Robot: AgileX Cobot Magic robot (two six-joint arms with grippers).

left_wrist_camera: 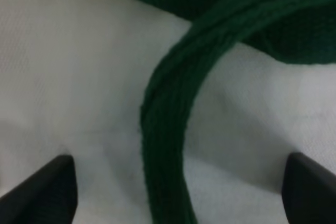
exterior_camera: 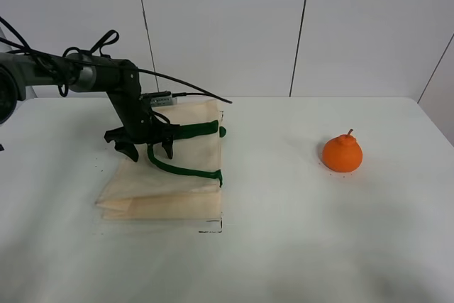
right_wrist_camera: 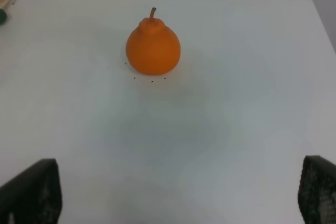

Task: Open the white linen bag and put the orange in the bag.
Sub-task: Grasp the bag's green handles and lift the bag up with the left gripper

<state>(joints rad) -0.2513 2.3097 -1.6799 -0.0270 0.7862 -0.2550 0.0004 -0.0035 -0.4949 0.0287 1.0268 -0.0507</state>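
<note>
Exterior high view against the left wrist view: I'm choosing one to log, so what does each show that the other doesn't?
Only the exterior high view shows the orange standing on the table, apart from the white linen bag. Only the left wrist view shows the green handle close up, running between the open fingertips of the left claw. Both show bag cloth, handle and that claw.

No legible text, brand, number or sign in any view. Only candidate is a small pale tag (exterior_camera: 157,96) on the left arm (exterior_camera: 78,72) near its wrist, above the far edge of the white linen bag (exterior_camera: 170,186). It's too small and blurred to read.
</note>
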